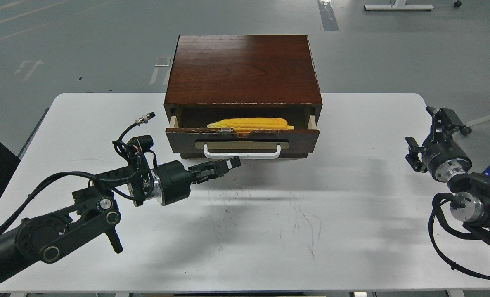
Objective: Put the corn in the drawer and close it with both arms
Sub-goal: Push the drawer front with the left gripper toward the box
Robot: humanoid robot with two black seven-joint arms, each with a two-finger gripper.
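The yellow corn (251,123) lies lengthwise inside the drawer (242,141), which stands partly open from the dark wooden cabinet (243,68). The drawer front carries a white bar handle (242,151). My left gripper (233,162) is shut and empty, with its tip just below and against the white handle at the drawer front. My right gripper (432,131) is open and empty, raised near the table's right edge, far from the drawer.
The white table (269,222) has scuff marks in front of the cabinet. My left arm lies across the table's left front part. My right arm's wrist and cables are at the right edge. Grey floor lies beyond the table.
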